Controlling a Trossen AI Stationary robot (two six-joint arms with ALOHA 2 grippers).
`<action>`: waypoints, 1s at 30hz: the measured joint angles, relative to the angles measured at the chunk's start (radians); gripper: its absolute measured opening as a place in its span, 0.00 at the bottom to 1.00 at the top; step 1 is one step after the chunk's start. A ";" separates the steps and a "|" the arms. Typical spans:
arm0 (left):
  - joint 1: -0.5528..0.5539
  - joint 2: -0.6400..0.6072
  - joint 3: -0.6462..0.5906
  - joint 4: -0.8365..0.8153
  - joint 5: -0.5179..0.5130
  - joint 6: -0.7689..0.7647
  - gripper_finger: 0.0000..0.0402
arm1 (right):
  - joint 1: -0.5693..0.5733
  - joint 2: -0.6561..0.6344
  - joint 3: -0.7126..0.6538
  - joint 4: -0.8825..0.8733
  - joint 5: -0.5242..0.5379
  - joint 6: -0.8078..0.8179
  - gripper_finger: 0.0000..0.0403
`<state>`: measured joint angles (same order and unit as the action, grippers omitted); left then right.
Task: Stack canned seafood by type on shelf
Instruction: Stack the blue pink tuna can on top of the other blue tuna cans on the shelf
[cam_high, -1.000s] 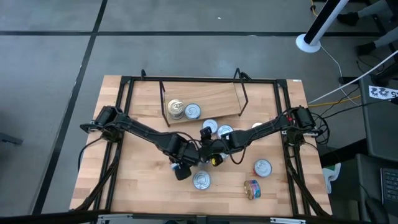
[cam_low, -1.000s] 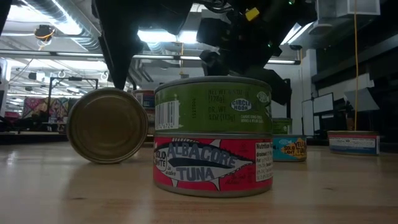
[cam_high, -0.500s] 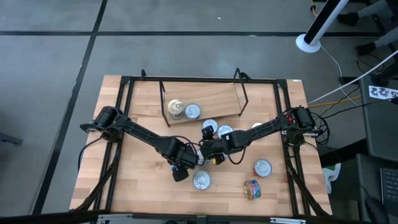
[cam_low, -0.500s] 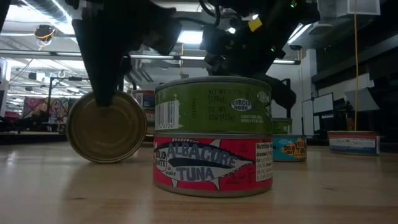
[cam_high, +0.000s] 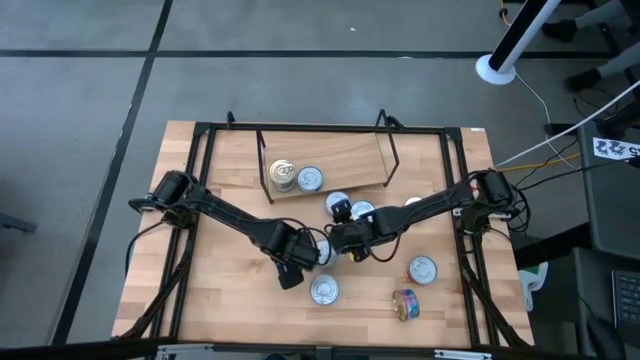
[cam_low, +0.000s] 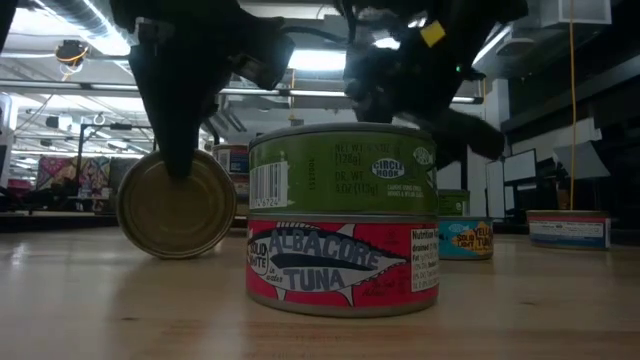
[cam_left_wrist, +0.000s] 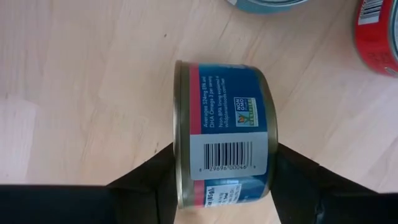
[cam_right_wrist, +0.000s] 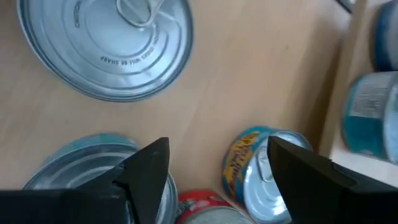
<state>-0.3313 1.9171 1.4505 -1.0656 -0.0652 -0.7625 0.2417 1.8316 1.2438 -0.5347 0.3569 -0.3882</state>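
Nearest the front edge of the table (cam_high: 230, 300): a stack of 2 tins, a green tin (cam_low: 341, 170) sitting squarely on a red tin (cam_low: 342, 262) labelled albacore tuna. Just right of that stack, a multicoloured tin (cam_high: 405, 303) lying on its side, and a little farther back a silver-lidded tin (cam_high: 424, 268) standing flat.

Just behind the stack, to its left: left gripper (cam_left_wrist: 224, 180) low over the wood, jaws clamped on a blue tin (cam_left_wrist: 224, 134). Tin turned on its edge, gold lid facing forward in the low view, barcode up in the wrist view. 1 of the fingers (cam_left_wrist: 146, 186) pressed against each flat end; rim apparently touching the tabletop, though hard to tell.

Next back, near the table's middle: right gripper (cam_right_wrist: 217, 168) hovering over loose tins, jaws apart, holding nothing. Below it, a yellow-and-blue tin (cam_right_wrist: 264, 165) lid-up, with a large silver lid (cam_right_wrist: 106, 43) farther off. 2 more silver-lidded tins (cam_high: 350, 208) side by side between this gripper and the rack.

Farthest back: shelf (cam_high: 350, 155), a light board in a black wire frame, carrying a stack of 2 tins (cam_high: 297, 178) and a single tin close together at its left end, all upright.
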 joint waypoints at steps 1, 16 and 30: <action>0.000 0.000 0.004 0.000 0.000 -0.002 0.47 | 0.000 -0.011 0.000 -0.002 0.001 0.000 0.67; 0.089 0.000 0.276 -0.255 -0.162 0.214 0.48 | 0.000 -0.233 0.001 -0.163 0.002 0.047 0.67; 0.273 -0.003 0.434 -0.487 -0.652 0.492 0.49 | 0.000 -0.373 0.001 -0.229 -0.001 0.094 0.67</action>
<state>-0.0579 1.9137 1.8849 -1.5531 -0.7167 -0.2701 0.2417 1.4585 1.2449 -0.7639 0.3561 -0.2938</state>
